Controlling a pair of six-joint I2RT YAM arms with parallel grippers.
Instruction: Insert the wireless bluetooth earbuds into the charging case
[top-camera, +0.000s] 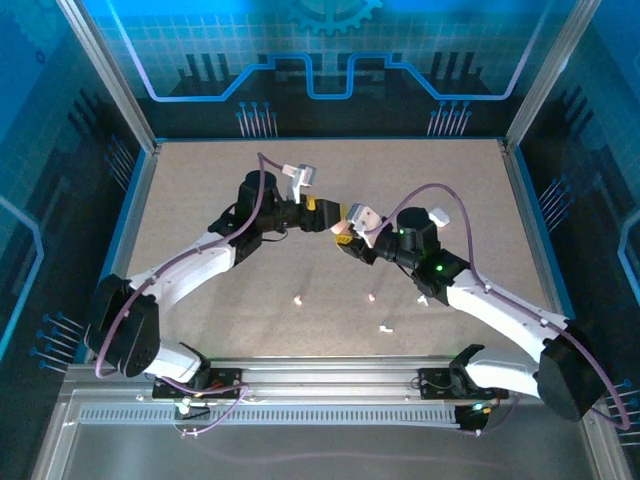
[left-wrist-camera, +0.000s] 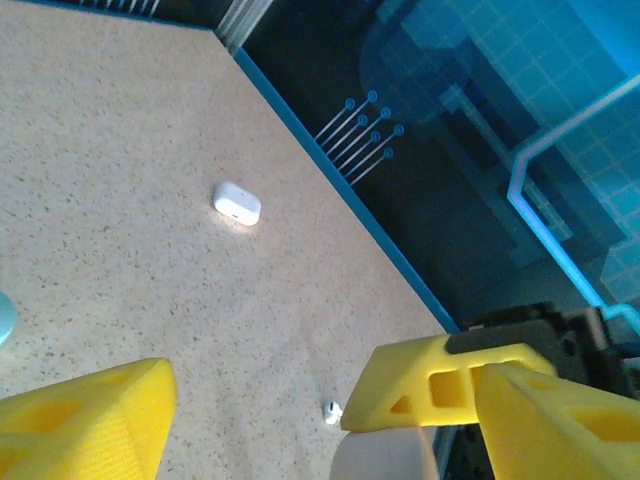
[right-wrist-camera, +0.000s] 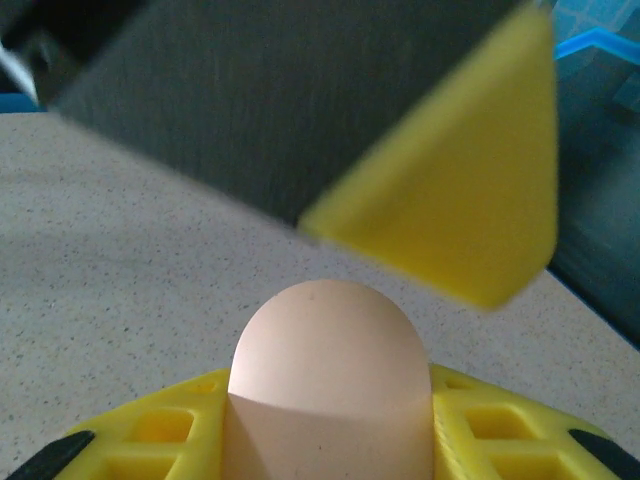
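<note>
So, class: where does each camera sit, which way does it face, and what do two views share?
Top external: above, behind the bases, looking down on the table; both arms, left gripper facing right gripper.
Left wrist: on the left arm, slanting across the table to a white case; own yellow fingers below.
Right wrist: along its own fingers at the pink case between them.
Shared: top and right wrist both show the left gripper.

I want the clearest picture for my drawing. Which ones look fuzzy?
Right wrist view: the yellow finger on top is smeared, the pink case soft. Left wrist view: near yellow fingers blurry, white case crisp. Top view: sharp all over.
</note>
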